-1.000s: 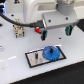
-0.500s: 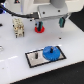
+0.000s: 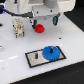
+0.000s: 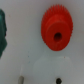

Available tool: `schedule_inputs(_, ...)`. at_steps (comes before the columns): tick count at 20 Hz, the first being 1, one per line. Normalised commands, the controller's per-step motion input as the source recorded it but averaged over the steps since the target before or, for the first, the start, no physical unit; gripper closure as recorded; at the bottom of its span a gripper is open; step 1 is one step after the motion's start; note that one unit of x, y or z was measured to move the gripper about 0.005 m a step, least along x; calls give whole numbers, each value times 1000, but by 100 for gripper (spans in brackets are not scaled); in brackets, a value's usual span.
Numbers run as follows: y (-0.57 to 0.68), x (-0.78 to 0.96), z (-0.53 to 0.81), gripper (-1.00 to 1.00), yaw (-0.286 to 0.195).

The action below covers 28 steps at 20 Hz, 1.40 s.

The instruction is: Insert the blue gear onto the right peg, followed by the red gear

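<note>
The blue gear (image 3: 49,52) is already sitting flat on the plate (image 3: 31,60), over the right peg, whose tip I can see in its centre hole, so the red gear (image 3: 38,28) is the piece the coming move is turning on. It is lying on the white table (image 3: 15,55) well apart from the plate, directly beneath the gripper (image 3: 39,23), and in the wrist view the red gear (image 4: 56,28) is showing its face and centre hole straight at the camera. Being round, it has no long axis across the table, only its hub axis pointing upward; the fingers are spread wide apart.
</note>
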Motion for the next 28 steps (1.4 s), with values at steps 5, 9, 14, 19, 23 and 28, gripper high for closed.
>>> schedule_inputs(5,-66,-373,-330,-100,0)
schedule_inputs(9,-73,-365,-349,-100,0)
schedule_inputs(14,-116,-184,-258,-100,0)
schedule_inputs(19,-88,-75,-168,100,0)
schedule_inputs(23,-23,-5,-82,100,0)
schedule_inputs(28,2,9,-54,100,0)
